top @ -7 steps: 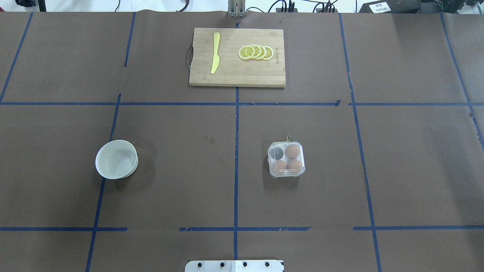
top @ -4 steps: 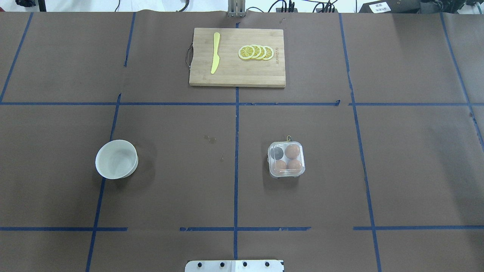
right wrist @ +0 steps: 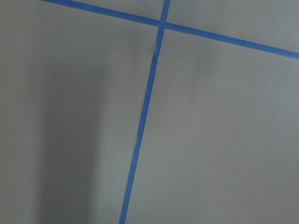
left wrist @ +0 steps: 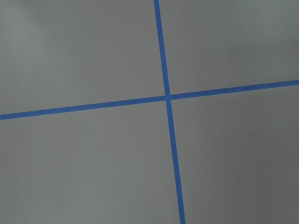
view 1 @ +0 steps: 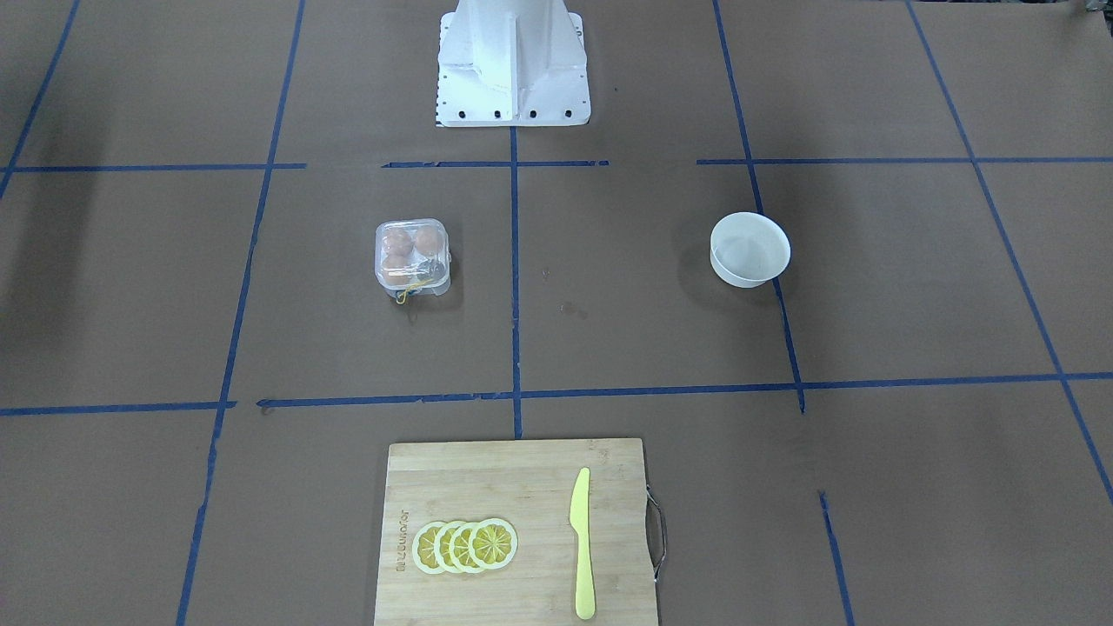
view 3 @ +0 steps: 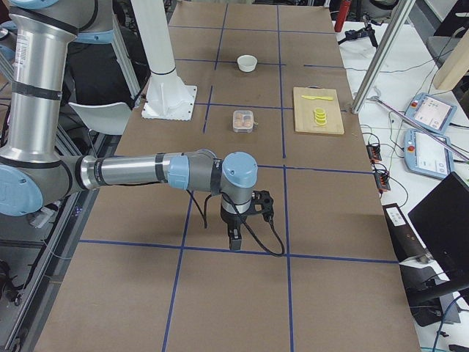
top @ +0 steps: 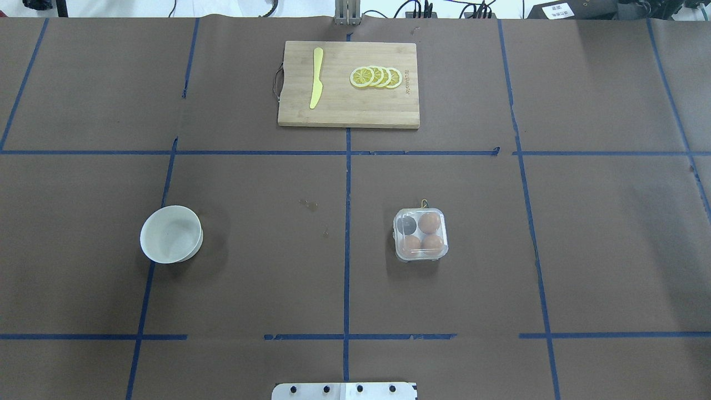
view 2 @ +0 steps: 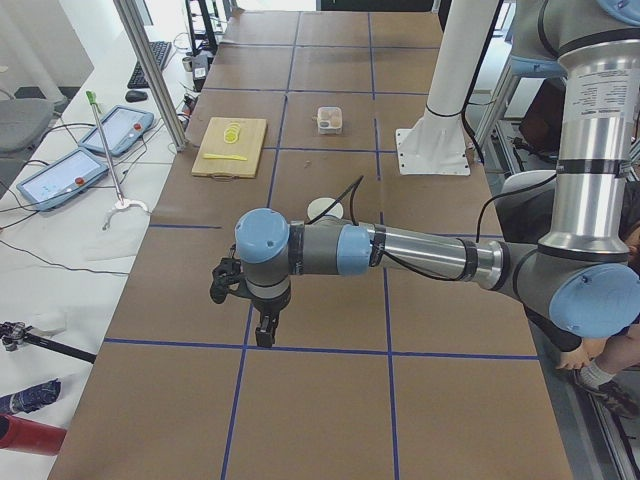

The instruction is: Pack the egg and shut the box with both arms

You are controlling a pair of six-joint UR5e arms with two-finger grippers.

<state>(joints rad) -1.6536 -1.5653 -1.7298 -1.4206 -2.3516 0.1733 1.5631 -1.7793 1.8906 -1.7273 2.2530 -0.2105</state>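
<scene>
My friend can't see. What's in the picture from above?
A small clear box holding three brown eggs sits right of centre, a white bowl to its left. Farther back, a wooden board carries a yellow knife and lemon slices.

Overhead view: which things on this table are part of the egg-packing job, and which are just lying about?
Part of the job:
- the clear box, lid down
- three brown eggs inside it
- the left arm and right arm, each over bare table far from the box

Just lying about:
- empty white bowl
- cutting board
- yellow knife and lemon slices on the board
</scene>
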